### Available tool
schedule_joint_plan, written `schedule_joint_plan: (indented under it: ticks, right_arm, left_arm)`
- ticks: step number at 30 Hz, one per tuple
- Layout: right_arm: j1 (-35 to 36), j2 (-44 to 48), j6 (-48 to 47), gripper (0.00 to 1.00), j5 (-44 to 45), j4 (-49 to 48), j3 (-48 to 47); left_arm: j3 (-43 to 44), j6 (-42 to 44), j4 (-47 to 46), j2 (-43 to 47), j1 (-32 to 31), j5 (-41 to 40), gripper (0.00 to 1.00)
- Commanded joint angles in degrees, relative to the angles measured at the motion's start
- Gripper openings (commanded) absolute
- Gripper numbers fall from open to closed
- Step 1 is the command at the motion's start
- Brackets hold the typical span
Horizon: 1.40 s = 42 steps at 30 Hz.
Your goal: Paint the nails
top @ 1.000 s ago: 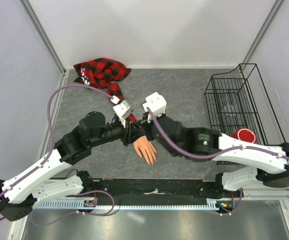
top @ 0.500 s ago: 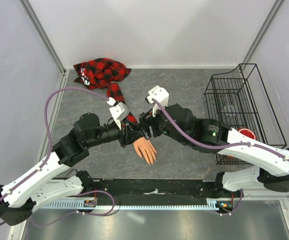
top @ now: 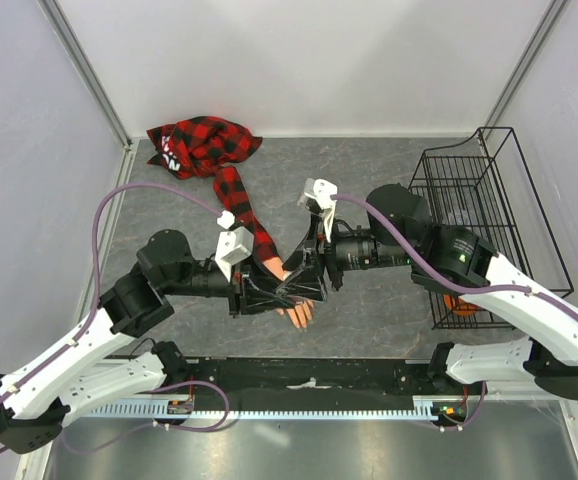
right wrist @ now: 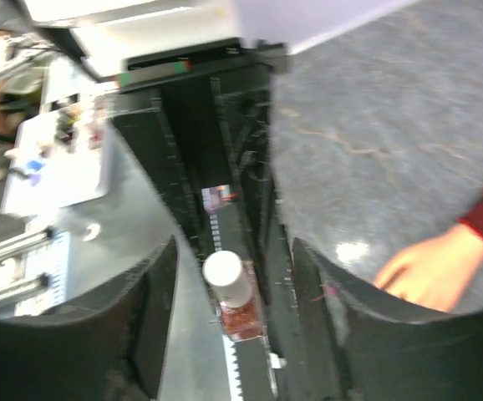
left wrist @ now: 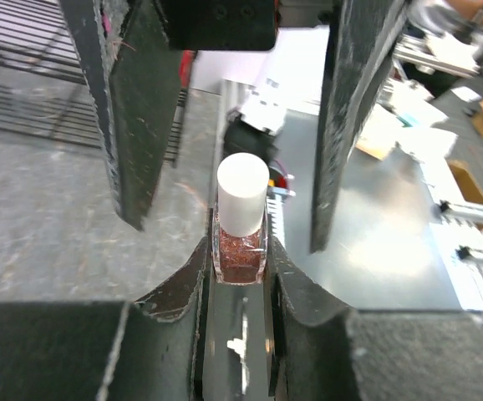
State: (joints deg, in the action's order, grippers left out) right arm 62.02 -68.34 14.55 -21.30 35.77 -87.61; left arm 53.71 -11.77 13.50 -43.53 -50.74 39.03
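Note:
A tiny bottle [left wrist: 240,246] of reddish glitter polish with a white cap [left wrist: 242,194] sits upright in my left gripper [left wrist: 240,251], which is shut on its glass body. My right gripper [right wrist: 233,246] is open and faces it, one finger [left wrist: 133,117] on each side of the cap without touching. From the right wrist the bottle [right wrist: 240,311] shows between those spread fingers. In the top view both grippers, left [top: 285,293] and right [top: 305,284], meet over the peach mannequin hand [top: 298,314], hiding most of it. The hand [right wrist: 429,271] is blurred; the nails are too small to make out.
The red-and-black plaid sleeve [top: 247,210] runs from the hand to a heap of cloth [top: 204,145] at the back left. A black wire basket [top: 466,195] stands at the right, with a red cup [top: 459,303] mostly hidden by my right arm.
My right gripper has opened, risen a little and turned to face the left one. The left gripper has carried the bottle nearer, over the mannequin hand.

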Motion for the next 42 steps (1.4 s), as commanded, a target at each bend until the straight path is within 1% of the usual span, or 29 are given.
schedule_joint_plan:
  ticks: [1,4,8,9,11,12,16,18,19,20,22,23,25,26,27,28,29,30,31,32,33,34,36,39,40,41,42]
  right_arm:
    - [-1.2,0.3,2.2,0.59,-12.0,-5.4,-0.9]
    - [-2.0,0.6,3.1,0.51,-14.6,-7.0,-0.2]
    - [-2.8,0.3,3.5,0.46,-16.0,-7.6,0.5]
    - [-2.9,0.2,3.6,0.42,-16.2,-7.7,0.9]
    - [-3.1,0.0,3.4,0.41,-16.1,-7.7,1.2]
    - [-3.2,0.0,3.3,0.38,-16.0,-7.7,1.5]
    - [-3.5,0.2,2.9,0.37,-15.5,-7.6,1.7]
    - [-3.5,0.2,2.7,0.34,-15.3,-7.7,1.9]
    - [-3.6,0.2,2.8,0.3,-15.2,-7.7,1.8]
    - [-3.6,0.3,2.6,0.2,-14.9,-7.6,1.7]
    - [-3.6,0.5,2.4,0.03,-13.9,-7.6,1.7]
    - [-3.6,0.7,2.3,0.0,-11.4,-7.3,1.7]
    - [-3.5,1.4,1.9,0.0,-8.3,-7.1,2.0]
    - [-3.5,1.6,1.9,0.0,-4.3,-7.0,2.4]
    - [-3.3,1.7,2.0,0.0,0.5,-6.8,2.4]
    - [-0.3,1.8,1.9,0.0,7.5,-5.9,2.2]
    - [3.2,1.8,2.2,0.0,32.9,-3.2,1.3]
    - [7.9,1.3,3.3,0.0,47.1,-1.4,0.6]
    - [17.5,-1.1,4.9,0.0,57.8,-0.3,-0.1]
    - [20.3,-2.8,6.4,0.0,67.1,2.9,-1.9]
    - [21.8,-4.3,8.3,0.0,74.1,4.3,-2.8]
    - [22.4,-6.6,10.0,0.0,74.1,4.3,-3.1]
    - [22.5,-7.9,10.3,0.0,73.8,3.8,-2.8]
    - [22.5,-7.2,8.0,0.0,73.2,2.2,-1.7]
    - [22.3,-6.6,7.3,0.01,71.4,1.7,-1.4]
    - [22.1,-5.9,5.6,0.1,69.7,0.1,-0.3]
    - [21.6,-5.2,5.1,0.18,67.8,-0.4,0.2]
  left_arm:
    - [2.0,-1.8,-3.2,0.7,0.1,6.1,0.02]
    - [2.4,-2.0,-3.2,0.6,0.1,7.3,0.02]
    - [2.6,-2.2,-3.2,0.5,0.1,7.5,0.02]
    - [2.6,-2.3,-3.2,0.5,0.1,7.6,0.02]
    - [2.8,-2.3,-3.1,0.5,0.1,7.1,0.02]
    - [2.8,-2.3,-3.2,0.7,0.1,6.5,0.02]
    - [3.4,-2.1,-2.9,0.9,0.1,5.8,0.02]
    - [3.8,-1.9,-2.6,0.6,0.1,5.5,0.02]
    - [4.0,-1.9,-2.5,0.6,0.1,5.4,0.02]
    - [4.1,-1.8,-2.2,0.6,0.1,5.0,0.02]
    - [4.7,-1.8,-1.7,0.5,0.1,1.7,0.02]
    - [4.9,-1.8,-1.2,0.6,0.1,0.0,0.02]
    - [5.7,-1.8,-0.4,1.0,0.1,-8.8,0.02]
    - [6.0,-1.6,1.3,0.9,0.1,-12.7,0.02]
    - [6.5,-1.1,1.9,0.7,0.1,-21.3,0.02]
    - [7.0,-1.2,2.1,-0.1,0.1,-26.6,0.02]
    - [7.2,-1.1,2.4,-1.0,0.1,-31.2,0.02]
    - [7.8,-0.7,3.0,-2.2,0.1,-37.6,0.02]
    - [9.6,-0.6,3.5,-5.0,0.1,-38.7,0.02]
    - [10.4,-0.4,3.6,-6.2,0.1,-41.1,0.02]
    - [12.2,-0.2,3.4,-7.3,0.1,-40.0,0.02]
    - [12.8,0.1,2.9,-8.6,0.1,-39.4,0.02]
    - [13.1,0.1,1.2,-10.3,0.1,-34.7,0.02]
    - [12.7,0.7,-0.1,-10.9,0.1,-30.7,0.02]
    - [12.3,1.0,-0.1,-10.7,0.1,-29.7,0.02]
    - [11.8,1.2,-0.2,-10.4,0.1,-28.7,0.02]
    - [10.4,1.4,-0.6,-9.2,0.1,-25.7,0.02]
